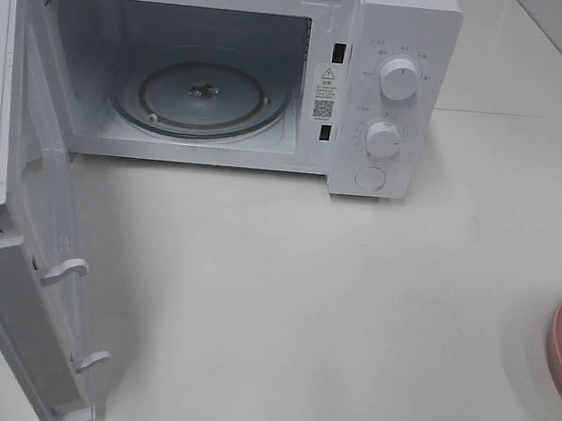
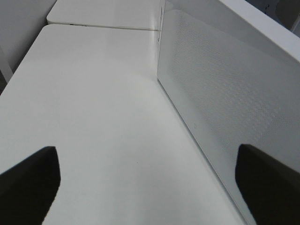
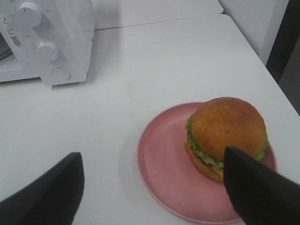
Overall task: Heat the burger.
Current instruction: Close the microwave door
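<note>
At 9 o'clock in the high view, the microwave door (image 1: 31, 245) hangs swung wide open, with the cavity and glass turntable (image 1: 202, 99) bare. Left claw (image 2: 145, 180) sits just beside the door's perforated panel with its fingers well apart, holding nothing. Microwave (image 1: 276, 69) body is at 12 o'clock and its two knobs at 1 o'clock; white table (image 1: 331, 306) in front carries nothing in the middle.

Pink plate (image 3: 164, 173) is at 3 o'clock, only its rim showing in the high view. The burger (image 3: 226, 136) isn't visible there; right wrist view shows it on the far half of the plate, off-centre, upright. Right claw (image 3: 154, 192) hovers near it, fingers spread, nothing between them, one finger overlapping the burger's edge in that view.

Handling guess: light, soft, stacked layers that can shear or slide apart. Glossy bun likely slick and dents easily. Lettuce frill is useless as a grip point. I'd take it across the widest part, fingers spanning bun top and bottom together, gentle squeeze, keep it level. Alternative: pinch the plate rim at the bare near side; stiffer, but the burger could slide.
</note>
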